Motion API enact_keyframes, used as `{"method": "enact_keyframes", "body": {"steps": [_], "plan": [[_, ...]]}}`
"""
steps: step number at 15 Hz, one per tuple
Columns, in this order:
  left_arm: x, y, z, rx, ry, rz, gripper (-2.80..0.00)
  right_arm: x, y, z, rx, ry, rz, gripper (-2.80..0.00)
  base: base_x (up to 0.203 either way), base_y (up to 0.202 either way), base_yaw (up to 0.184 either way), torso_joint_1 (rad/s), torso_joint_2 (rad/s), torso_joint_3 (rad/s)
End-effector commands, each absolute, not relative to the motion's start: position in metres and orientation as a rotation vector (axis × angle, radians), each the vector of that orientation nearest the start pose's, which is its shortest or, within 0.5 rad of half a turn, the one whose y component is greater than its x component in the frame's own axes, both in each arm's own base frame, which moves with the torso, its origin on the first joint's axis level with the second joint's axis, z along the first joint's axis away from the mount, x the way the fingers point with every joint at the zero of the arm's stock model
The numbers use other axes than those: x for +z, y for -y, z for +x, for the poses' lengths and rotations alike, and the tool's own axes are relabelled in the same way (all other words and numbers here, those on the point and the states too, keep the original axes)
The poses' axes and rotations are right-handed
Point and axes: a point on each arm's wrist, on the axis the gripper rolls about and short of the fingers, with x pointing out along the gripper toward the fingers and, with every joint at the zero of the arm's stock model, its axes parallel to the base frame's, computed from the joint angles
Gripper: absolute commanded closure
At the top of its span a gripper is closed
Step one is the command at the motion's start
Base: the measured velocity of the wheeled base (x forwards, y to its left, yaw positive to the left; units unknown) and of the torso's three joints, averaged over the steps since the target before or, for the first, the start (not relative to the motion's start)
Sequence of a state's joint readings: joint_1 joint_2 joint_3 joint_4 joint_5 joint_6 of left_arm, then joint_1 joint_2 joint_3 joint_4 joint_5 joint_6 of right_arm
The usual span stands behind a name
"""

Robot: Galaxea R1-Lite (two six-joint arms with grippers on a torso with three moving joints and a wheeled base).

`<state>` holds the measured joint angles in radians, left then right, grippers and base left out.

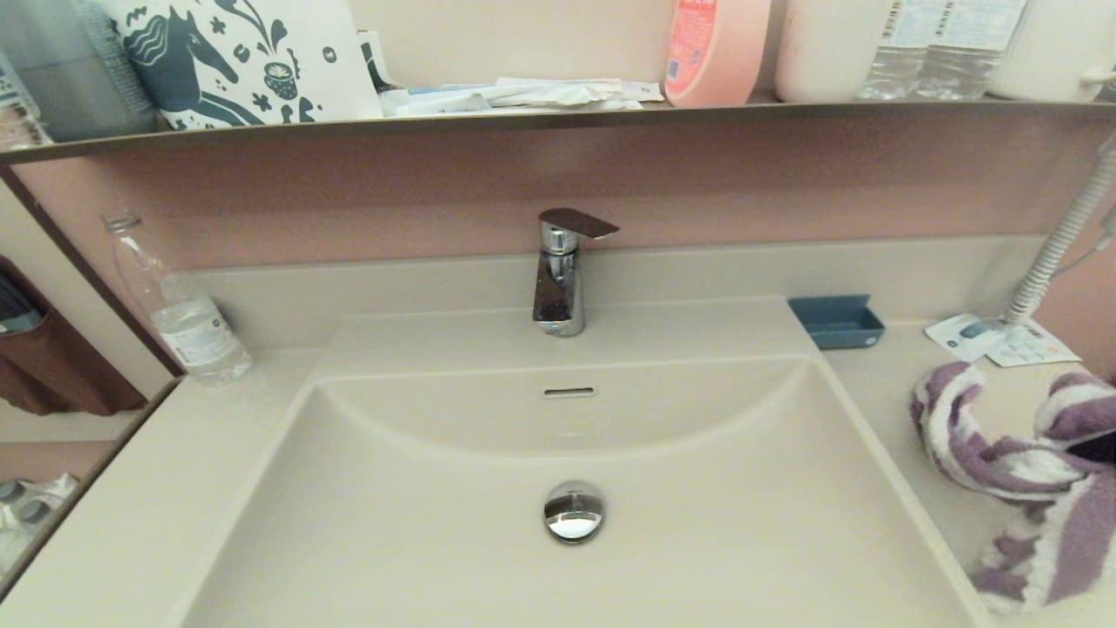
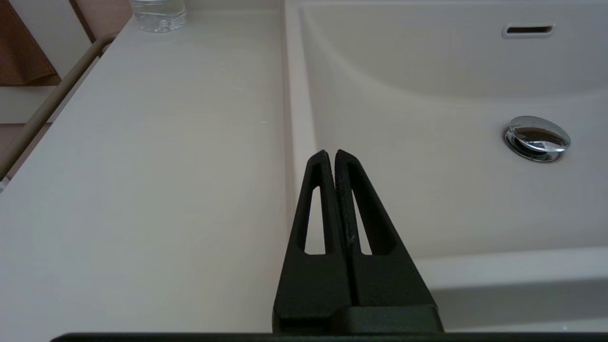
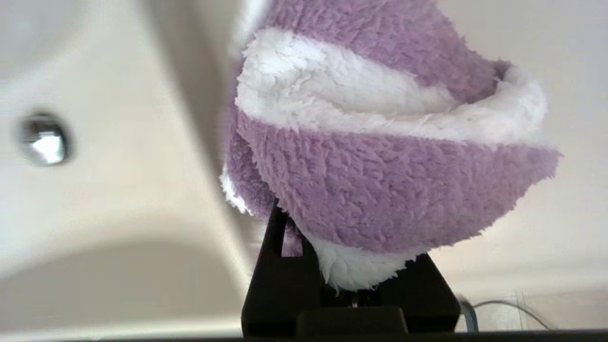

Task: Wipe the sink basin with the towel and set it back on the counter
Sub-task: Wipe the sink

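The purple and white striped towel (image 1: 1003,458) hangs bunched over the counter (image 1: 881,384) just right of the sink basin (image 1: 697,488). My right gripper (image 3: 351,228) is shut on the towel (image 3: 380,180), which drapes over and hides the fingertips; only a dark bit of the gripper (image 1: 1100,447) shows in the head view. The basin's chrome drain plug (image 1: 574,512) and slot overflow (image 1: 568,392) are bare. My left gripper (image 2: 331,154) is shut and empty above the basin's left rim (image 2: 297,118), near the front; the head view does not show it.
A chrome faucet (image 1: 558,279) stands behind the basin. A clear water bottle (image 1: 179,310) is at the counter's back left. A blue soap dish (image 1: 837,321), a printed white card (image 1: 998,340) and a white coiled hose (image 1: 1059,244) are at the back right. The shelf (image 1: 558,118) above carries bottles.
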<state>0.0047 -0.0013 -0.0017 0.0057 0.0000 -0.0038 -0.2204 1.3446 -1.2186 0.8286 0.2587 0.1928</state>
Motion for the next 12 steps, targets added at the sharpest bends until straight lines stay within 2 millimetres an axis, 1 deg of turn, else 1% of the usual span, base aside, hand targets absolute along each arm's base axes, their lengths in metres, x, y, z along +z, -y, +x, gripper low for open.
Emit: {"method": "enact_keyframes", "body": {"steps": [1,4,6,8,9,12], "plan": [[0.075,0.000,-0.023,0.005,-0.005,-0.005,0.00,0.297,0.028,0.143,-0.060,-0.846,0.398,0.00,0.000,0.000,0.000,0.000,0.00,0.000],[0.075,0.000,-0.023,0.005,-0.005,-0.005,0.00,0.328,0.032,0.121,-0.120,-0.764,0.407,0.00,0.000,0.000,0.000,0.000,0.00,0.000],[0.075,0.000,-0.023,0.005,-0.004,-0.005,0.00,0.343,0.041,0.109,-0.209,-0.727,0.417,0.00,0.000,0.000,0.000,0.000,0.00,0.000],[0.075,0.000,-0.023,0.005,-0.003,-0.005,0.00,0.347,0.054,0.104,-0.302,-0.710,0.413,0.00,0.000,0.000,0.000,0.000,0.00,0.000],[0.075,0.000,-0.023,0.006,-0.004,-0.005,0.00,0.348,0.063,0.104,-0.364,-0.706,0.404,0.00,0.000,0.000,0.000,0.000,0.00,0.000],[0.075,0.000,-0.023,0.005,-0.005,-0.005,0.00,0.345,0.098,0.108,-0.506,-0.732,0.377,0.00,0.000,0.000,0.000,0.000,0.00,0.000]]}}
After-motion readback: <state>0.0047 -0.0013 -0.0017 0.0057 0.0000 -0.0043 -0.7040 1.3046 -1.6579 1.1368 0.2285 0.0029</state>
